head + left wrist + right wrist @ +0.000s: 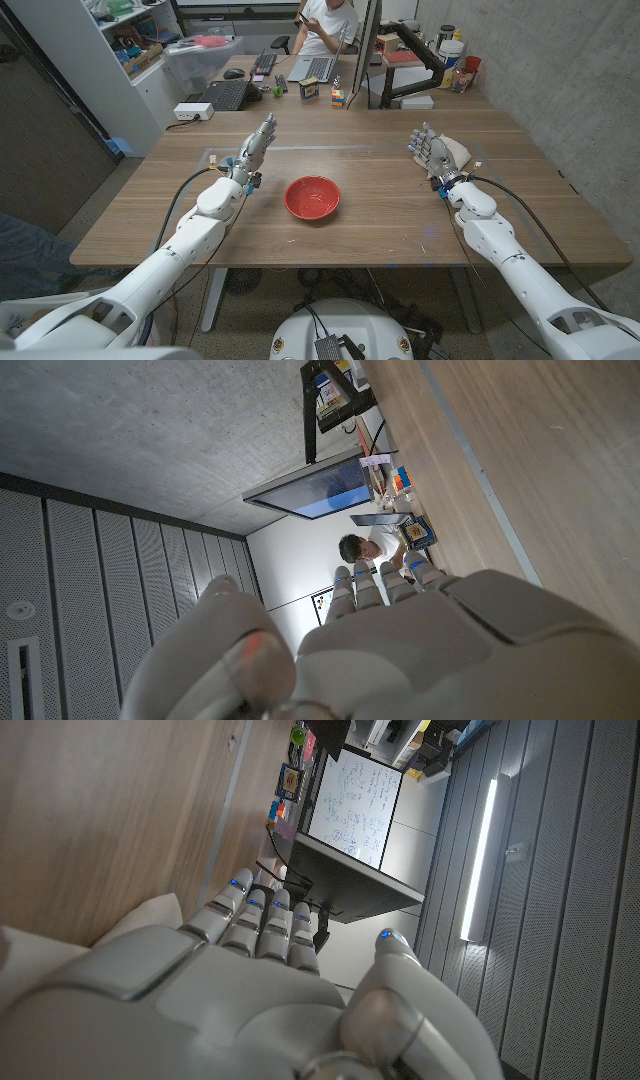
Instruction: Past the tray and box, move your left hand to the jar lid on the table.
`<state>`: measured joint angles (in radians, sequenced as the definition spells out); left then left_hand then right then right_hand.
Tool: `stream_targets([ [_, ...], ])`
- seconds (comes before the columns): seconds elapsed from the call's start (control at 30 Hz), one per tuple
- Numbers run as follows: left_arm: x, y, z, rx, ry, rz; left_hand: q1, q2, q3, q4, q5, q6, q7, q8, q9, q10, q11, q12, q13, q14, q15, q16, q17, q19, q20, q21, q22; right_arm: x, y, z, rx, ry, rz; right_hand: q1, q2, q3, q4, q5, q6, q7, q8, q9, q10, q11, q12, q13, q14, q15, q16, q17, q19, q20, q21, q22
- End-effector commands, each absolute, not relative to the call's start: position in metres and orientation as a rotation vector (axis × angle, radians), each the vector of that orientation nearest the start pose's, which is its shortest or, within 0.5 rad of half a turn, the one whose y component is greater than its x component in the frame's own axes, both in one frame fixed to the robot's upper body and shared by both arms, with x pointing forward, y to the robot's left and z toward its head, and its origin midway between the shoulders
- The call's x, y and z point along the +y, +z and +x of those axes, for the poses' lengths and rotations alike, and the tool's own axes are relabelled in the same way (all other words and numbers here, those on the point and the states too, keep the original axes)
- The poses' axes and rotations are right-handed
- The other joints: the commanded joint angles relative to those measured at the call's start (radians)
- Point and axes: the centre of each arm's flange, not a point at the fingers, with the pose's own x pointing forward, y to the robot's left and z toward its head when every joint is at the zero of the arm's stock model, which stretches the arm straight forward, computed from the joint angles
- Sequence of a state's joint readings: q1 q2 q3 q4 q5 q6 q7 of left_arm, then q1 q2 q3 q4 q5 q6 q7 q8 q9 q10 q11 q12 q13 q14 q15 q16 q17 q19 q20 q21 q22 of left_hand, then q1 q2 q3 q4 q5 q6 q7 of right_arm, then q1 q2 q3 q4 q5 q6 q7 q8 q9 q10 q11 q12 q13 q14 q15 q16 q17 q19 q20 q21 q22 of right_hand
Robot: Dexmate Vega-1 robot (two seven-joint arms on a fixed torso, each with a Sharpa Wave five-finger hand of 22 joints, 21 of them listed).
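Fingers (264, 131) of the left hand (255, 147) are straight and close together, holding nothing, raised over the wooden table (380, 215). Right hand (432, 152) fingers (424, 139) are a bit apart, also w/ nothing in them; can't tell if they touch the pale thing (458, 152) just behind them. One red bowl (312, 197) sits btwn the two hands, nearer the robot than the fingertips, round and shiny inside. Two hands, one bowl. A person (328, 22) sits far past the fingertips.
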<state>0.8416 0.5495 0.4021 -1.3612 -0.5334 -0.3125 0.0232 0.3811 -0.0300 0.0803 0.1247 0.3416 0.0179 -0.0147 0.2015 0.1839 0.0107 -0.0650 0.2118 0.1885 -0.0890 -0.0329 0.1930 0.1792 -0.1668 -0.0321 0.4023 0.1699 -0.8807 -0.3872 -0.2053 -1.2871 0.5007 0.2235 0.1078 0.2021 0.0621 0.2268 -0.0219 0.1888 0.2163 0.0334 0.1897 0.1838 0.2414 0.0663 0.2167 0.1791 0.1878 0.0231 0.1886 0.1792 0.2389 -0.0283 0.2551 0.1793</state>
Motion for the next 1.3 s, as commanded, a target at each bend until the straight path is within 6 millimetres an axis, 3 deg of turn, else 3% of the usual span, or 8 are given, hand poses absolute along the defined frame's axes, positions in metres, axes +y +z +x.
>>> stream_targets([
  [0.03, 0.29, -0.01, 0.636, -0.678, -0.194, 0.144, 0.014, 0.001, 0.0, -0.004, 0.009, 0.01, -0.004, 0.01, 0.004, 0.012, -0.004, 0.005, 0.002, 0.006, -0.018, 0.006, 0.001, -0.034, -0.018, -0.007, 0.004, -0.29, -0.038, 0.655, -0.578, 0.174, 0.031, 0.002, 0.004, 0.004, 0.002, 0.004, 0.003, -0.004, 0.007, 0.004, 0.01, -0.003, 0.003, 0.004, 0.011, 0.001, 0.005, 0.005, 0.008, 0.008, -0.003, 0.005],
  [0.4, 0.294, -0.007, 0.638, -0.69, -0.21, 0.165, 0.022, 0.003, 0.0, -0.009, 0.012, 0.018, -0.002, 0.012, 0.004, 0.019, -0.006, 0.006, 0.001, 0.013, -0.02, 0.006, 0.001, -0.03, -0.015, -0.012, 0.005, -0.29, -0.036, 0.651, -0.588, 0.154, 0.034, 0.0, 0.004, 0.003, 0.003, 0.004, 0.004, -0.005, 0.007, 0.004, 0.012, -0.003, 0.003, 0.004, 0.011, 0.002, 0.005, 0.006, 0.008, 0.008, -0.005, 0.005],
  [1.3, 0.314, -0.007, 0.621, -0.69, -0.232, 0.257, 0.041, 0.01, -0.001, -0.018, 0.02, 0.038, -0.006, 0.014, 0.005, 0.037, -0.013, 0.008, 0.002, 0.033, -0.015, 0.007, 0.002, -0.014, 0.009, -0.022, 0.006, -0.285, -0.031, 0.649, -0.585, 0.145, 0.014, -0.002, 0.005, 0.001, 0.003, 0.004, 0.004, -0.008, 0.006, 0.004, 0.014, -0.004, 0.002, 0.004, 0.012, 0.002, 0.003, 0.006, 0.01, 0.008, -0.01, 0.005],
])
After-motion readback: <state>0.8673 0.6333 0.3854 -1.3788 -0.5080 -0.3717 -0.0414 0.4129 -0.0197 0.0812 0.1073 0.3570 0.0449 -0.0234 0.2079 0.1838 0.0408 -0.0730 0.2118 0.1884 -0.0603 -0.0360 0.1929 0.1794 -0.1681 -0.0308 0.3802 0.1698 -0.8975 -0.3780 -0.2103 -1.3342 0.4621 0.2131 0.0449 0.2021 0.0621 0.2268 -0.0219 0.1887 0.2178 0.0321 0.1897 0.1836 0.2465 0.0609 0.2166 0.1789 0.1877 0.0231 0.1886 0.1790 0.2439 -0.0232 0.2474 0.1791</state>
